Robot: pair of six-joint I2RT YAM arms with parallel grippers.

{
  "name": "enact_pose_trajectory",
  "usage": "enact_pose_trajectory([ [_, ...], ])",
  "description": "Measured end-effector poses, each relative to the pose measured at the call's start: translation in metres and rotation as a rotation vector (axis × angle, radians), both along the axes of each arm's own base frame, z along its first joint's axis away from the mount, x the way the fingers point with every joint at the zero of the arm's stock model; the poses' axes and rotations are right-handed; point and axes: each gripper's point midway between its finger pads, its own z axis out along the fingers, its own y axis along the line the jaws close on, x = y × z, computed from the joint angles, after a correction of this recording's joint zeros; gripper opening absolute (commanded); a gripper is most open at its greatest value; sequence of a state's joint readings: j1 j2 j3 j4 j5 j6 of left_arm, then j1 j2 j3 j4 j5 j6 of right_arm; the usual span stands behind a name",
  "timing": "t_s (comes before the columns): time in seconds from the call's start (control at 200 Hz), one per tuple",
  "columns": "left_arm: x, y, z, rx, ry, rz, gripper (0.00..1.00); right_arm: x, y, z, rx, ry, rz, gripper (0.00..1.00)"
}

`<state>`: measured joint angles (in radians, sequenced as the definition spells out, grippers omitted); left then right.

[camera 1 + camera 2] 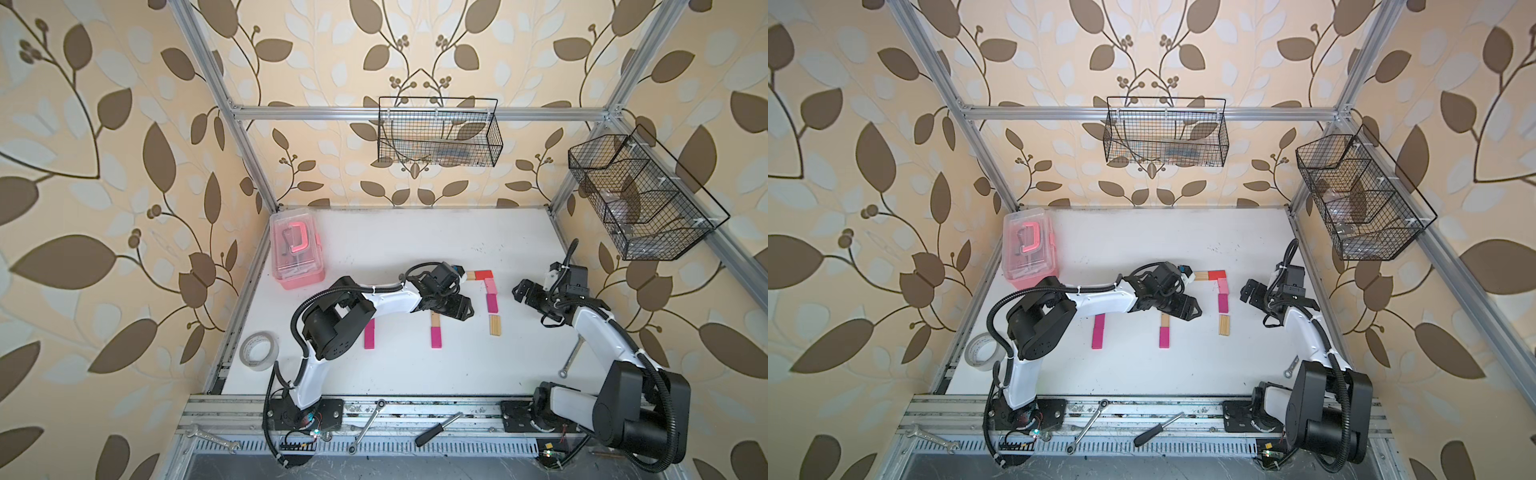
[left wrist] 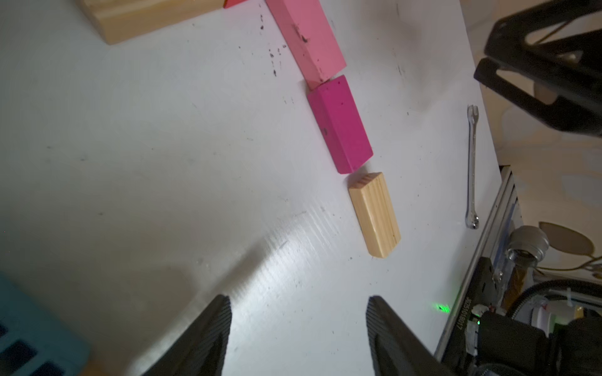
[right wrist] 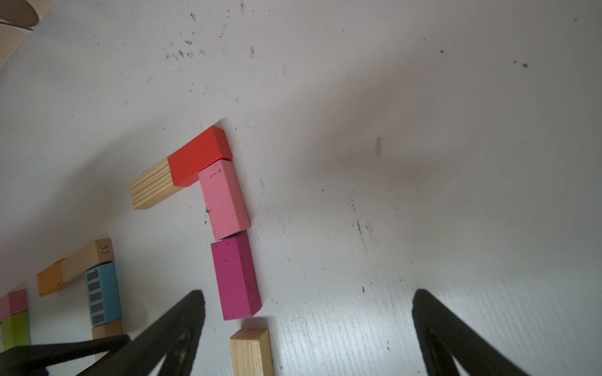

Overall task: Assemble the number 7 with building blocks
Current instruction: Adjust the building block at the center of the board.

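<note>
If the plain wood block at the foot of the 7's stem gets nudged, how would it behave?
The plain wood block looks rigid and flat-faced, so it should slide, not roll. Lying flat on the table, it seems unlikely to tip. Close to the magenta block, it could shove that.

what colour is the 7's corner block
The corner block is red, clearest in the right wrist view.

Both arms reach inward with elbows bent, the left gripper [image 2: 298, 301] and right gripper [image 3: 309, 293] angled downward, jaws parted and empty.
</note>
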<state>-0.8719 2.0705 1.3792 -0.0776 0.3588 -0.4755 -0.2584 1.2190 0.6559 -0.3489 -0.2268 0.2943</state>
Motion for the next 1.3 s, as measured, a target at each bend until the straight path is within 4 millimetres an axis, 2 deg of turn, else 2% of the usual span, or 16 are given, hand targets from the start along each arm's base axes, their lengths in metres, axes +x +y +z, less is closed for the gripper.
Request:
enact_pose_trajectory([
  [0.125, 0.011, -0.015, -0.007, -0.006, 0.007, 0.014, 0.46, 0.002, 0.006, -0.002, 0.029, -0.020, 0.022, 1.00],
  [0.205, 0.019, -0.023, -0.012, 0.001, -0.002, 0.032, 0.45, 0.001, 0.009, -0.004, 0.039, -0.022, 0.028, 1.00],
  [0.305, 0.024, -0.031, -0.016, 0.032, -0.027, 0.048, 0.37, -0.001, 0.009, -0.002, 0.043, -0.036, 0.025, 1.00],
  [0.39, 0.026, -0.038, -0.019, 0.069, -0.055, 0.057, 0.30, -0.001, 0.007, 0.003, 0.040, -0.063, 0.016, 1.00],
  [0.56, 0.026, -0.047, -0.022, 0.092, -0.087, 0.063, 0.23, -0.005, -0.004, 0.009, 0.040, -0.102, -0.027, 1.00],
  [0.78, 0.029, -0.054, -0.023, 0.080, -0.089, 0.059, 0.22, -0.010, -0.007, 0.004, 0.057, -0.096, -0.049, 1.00],
  [1.15, 0.029, -0.060, -0.022, 0.065, -0.081, 0.048, 0.21, -0.007, -0.004, 0.006, 0.075, -0.116, -0.037, 1.00],
  [1.3, 0.031, -0.065, -0.023, 0.058, -0.080, 0.044, 0.18, -0.006, -0.004, 0.006, 0.080, -0.118, -0.038, 1.00],
])
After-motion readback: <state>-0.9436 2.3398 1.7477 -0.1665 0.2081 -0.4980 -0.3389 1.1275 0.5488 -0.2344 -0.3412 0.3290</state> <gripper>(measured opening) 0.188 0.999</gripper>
